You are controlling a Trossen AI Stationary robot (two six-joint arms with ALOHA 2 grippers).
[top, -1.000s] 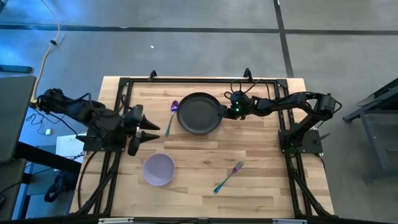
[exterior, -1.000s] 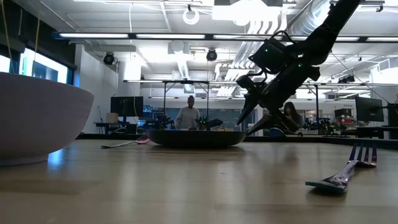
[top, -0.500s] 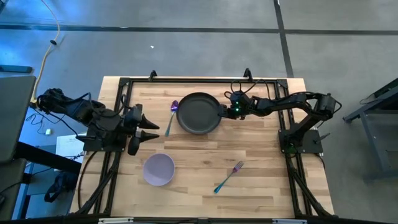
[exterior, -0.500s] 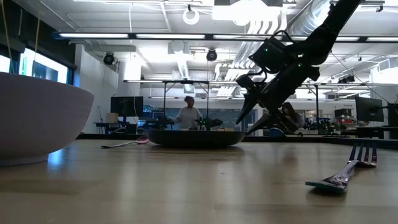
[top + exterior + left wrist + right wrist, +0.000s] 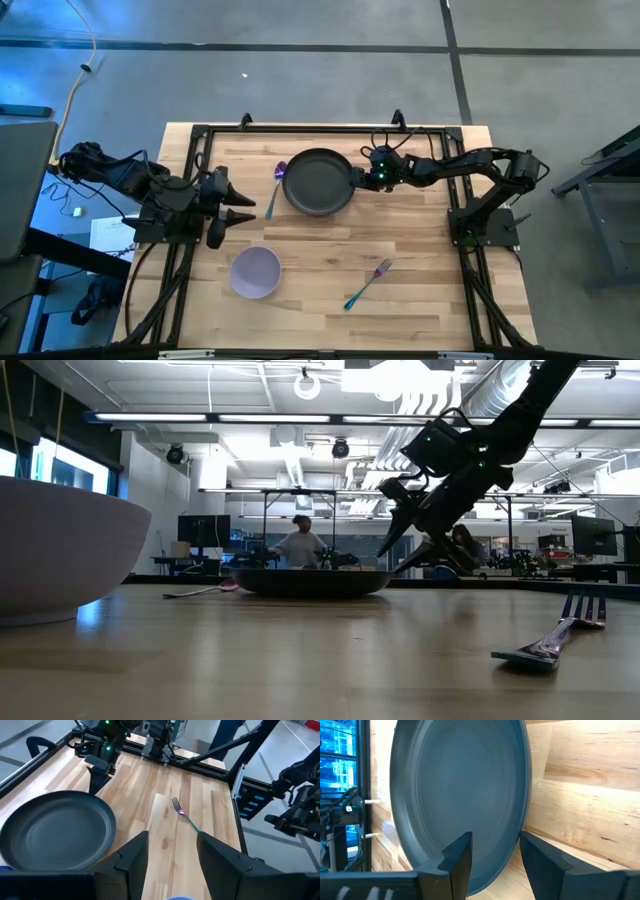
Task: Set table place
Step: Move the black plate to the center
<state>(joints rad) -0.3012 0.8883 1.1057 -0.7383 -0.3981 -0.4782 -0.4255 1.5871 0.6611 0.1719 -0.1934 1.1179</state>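
We saw the right end effector [image 5: 358, 179] spread open, seemingly straddling the dark grey round plate's [image 5: 318, 182] rim on the pale wooden worktop [image 5: 400, 240]; the left end effector [image 5: 243, 208] waited open nearby.

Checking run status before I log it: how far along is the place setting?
Early. Done: nothing visibly arranged. In hand: the right gripper, open, sits at the plate rim, gripping nothing; the left gripper is open near the table's left side. Left: the bowl, fork and spoon lie scattered apart.
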